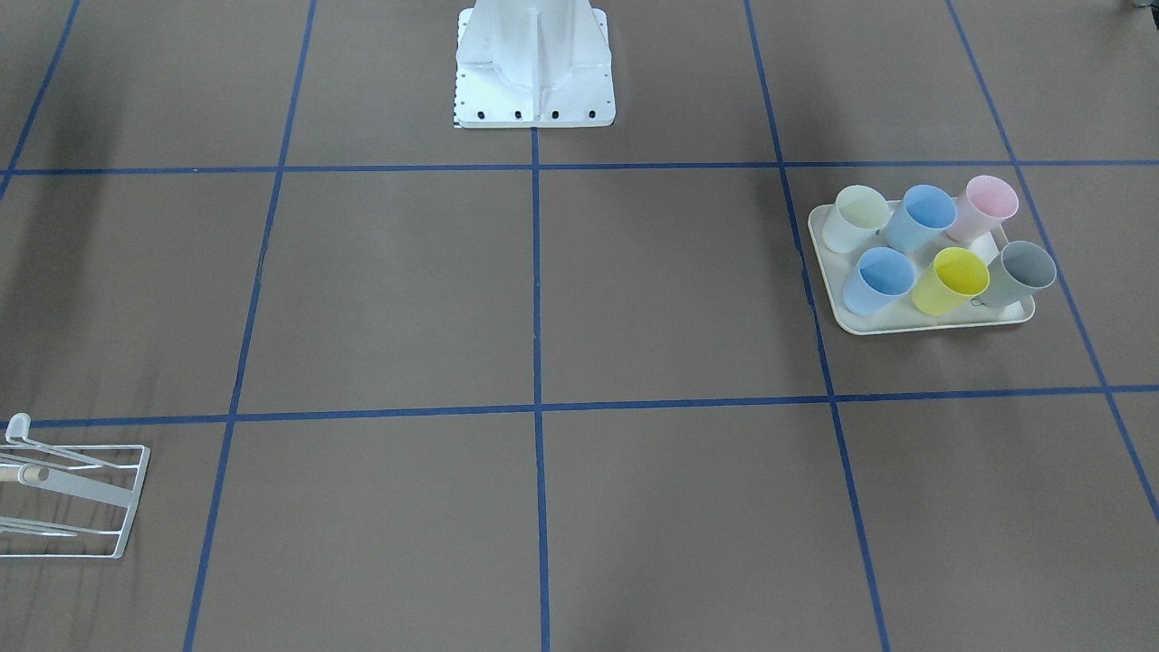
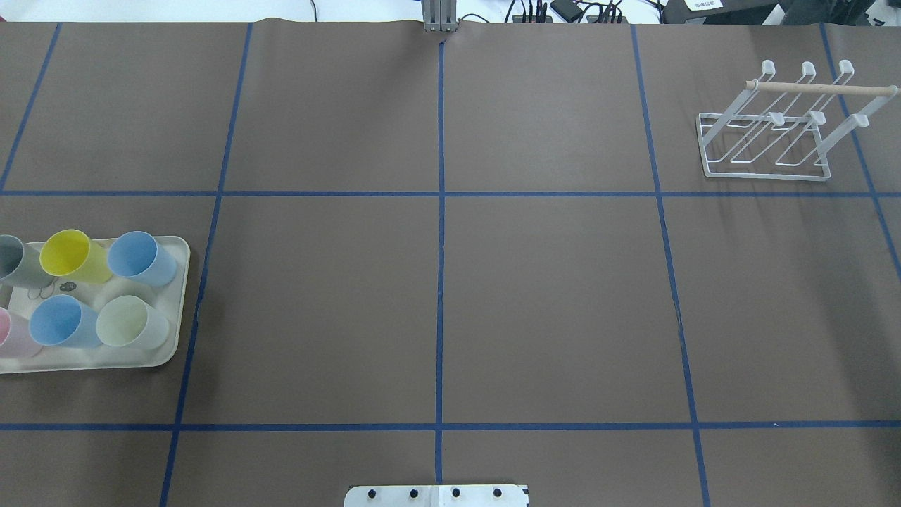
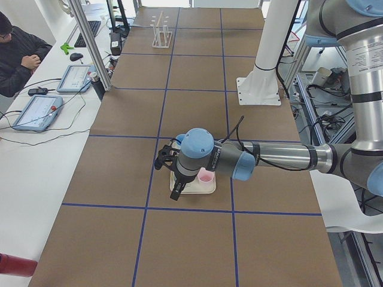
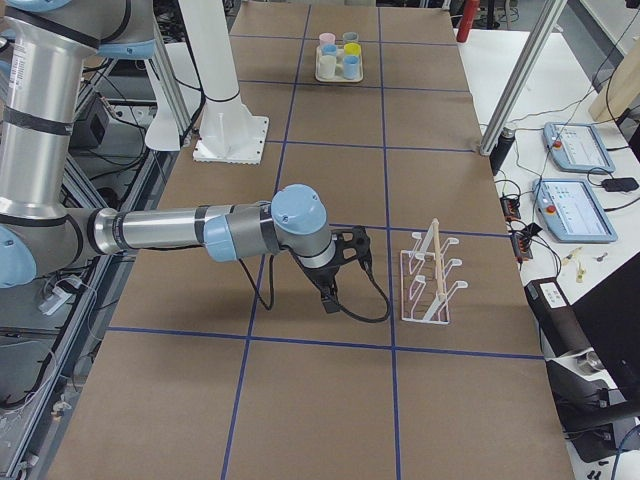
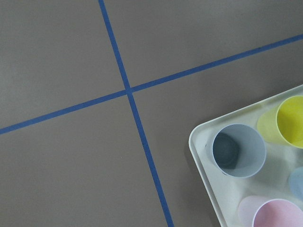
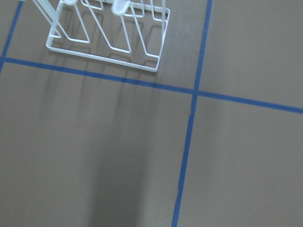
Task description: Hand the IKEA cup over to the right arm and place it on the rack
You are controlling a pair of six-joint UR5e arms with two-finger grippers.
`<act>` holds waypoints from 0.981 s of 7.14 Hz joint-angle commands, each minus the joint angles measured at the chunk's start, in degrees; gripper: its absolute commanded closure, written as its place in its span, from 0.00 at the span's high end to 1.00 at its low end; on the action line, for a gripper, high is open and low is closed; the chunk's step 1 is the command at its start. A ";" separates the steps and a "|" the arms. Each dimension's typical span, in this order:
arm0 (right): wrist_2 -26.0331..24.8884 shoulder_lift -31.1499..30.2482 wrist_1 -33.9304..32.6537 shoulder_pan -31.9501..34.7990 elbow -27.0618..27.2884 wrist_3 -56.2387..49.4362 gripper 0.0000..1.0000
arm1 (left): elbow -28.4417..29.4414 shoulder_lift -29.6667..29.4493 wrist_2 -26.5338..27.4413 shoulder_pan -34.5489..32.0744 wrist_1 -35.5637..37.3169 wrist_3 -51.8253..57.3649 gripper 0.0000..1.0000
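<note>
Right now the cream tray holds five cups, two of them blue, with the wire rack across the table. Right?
No: the tray holds six cups, not five, per the exterior front-facing view: pale cup, blue cup, second blue cup, pink cup, yellow cup, grey cup. Rest stands.

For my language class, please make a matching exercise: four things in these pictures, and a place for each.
Things
1 yellow cup
2 pink cup
3 rack
4 pale green cup

Places
A robot's right side, holding no cup
B middle of the tray's row farther from the robot
C nearer row, table-edge end
D nearer row, table-centre end

Pairs: 1-B, 2-C, 3-A, 4-D
</note>
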 commanded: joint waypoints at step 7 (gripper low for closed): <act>-5.94 7.73 20.77 -26.66 3.80 26.95 0.99 | 5.89 -7.96 -2.17 2.82 -18.35 -0.46 1.00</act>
